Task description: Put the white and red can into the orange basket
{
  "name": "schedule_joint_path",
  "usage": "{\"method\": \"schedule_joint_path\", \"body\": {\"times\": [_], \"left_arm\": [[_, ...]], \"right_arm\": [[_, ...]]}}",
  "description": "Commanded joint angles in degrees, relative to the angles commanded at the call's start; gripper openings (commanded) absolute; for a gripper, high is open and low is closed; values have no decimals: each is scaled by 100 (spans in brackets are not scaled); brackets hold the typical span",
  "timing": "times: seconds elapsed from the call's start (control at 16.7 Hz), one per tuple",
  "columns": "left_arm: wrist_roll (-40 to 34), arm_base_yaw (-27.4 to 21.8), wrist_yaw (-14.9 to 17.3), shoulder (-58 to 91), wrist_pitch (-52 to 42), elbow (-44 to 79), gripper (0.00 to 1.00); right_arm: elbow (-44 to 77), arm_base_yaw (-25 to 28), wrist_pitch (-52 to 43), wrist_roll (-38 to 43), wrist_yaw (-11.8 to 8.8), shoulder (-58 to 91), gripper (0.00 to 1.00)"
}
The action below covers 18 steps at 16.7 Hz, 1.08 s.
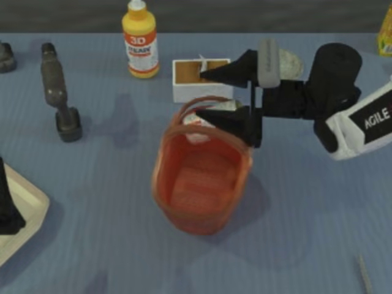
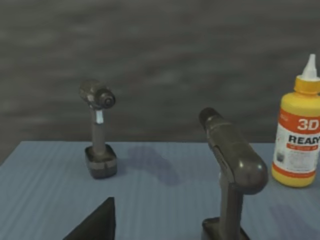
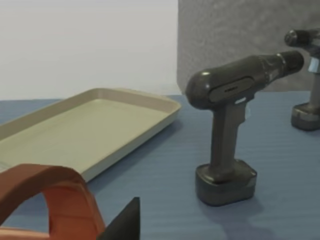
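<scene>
Reaching in from the right edge of the table (image 1: 92, 245), the right gripper (image 1: 223, 95) hangs over the far rim of the orange basket (image 1: 202, 184) with its jaws spread wide and grasping nothing: one black wedge-shaped finger lies over the white box (image 1: 184, 90), the other over the basket's far rim. The white and red can (image 1: 197, 125) sits just inside that far rim, beneath the nearer finger and partly hidden by it; whether it rests on the floor or leans on the wall cannot be told.

The basket is an oval of translucent orange-red plastic with a ribbed floor and thin arched handles, standing near the centre of the ribbed blue table. The white box, rectangular with a brown inset top, stands just behind it.

A yellow bottle (image 1: 141, 41), cylindrical with a white nozzle and a white-orange label, stands at the far edge. A dark grey drill (image 1: 59, 92), smooth-bodied on a blocky base, stands towards the left edge; a second drill (image 1: 5, 56) is at the far left corner. A shallow beige tray (image 1: 27, 211) with rounded corners lies at the left edge.

The left gripper (image 1: 7, 208) is parked over the tray; the state of its jaws cannot be told.
</scene>
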Motion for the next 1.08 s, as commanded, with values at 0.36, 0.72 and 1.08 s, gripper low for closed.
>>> {"method": "schedule_joint_path", "body": {"times": [0.36,0.72,1.08], "left_arm": [[0,0,0,0,0,0,100],[221,-184,36,496,-400,411,100],[1236,-858,67,2540,-1968,2286,100]], "right_arm": [[0,0,0,0,0,0,100],[-314,-74,-239,-42,206,-516,100],[-1568,-408,-1229,-173,1212,-2710,100]]}}
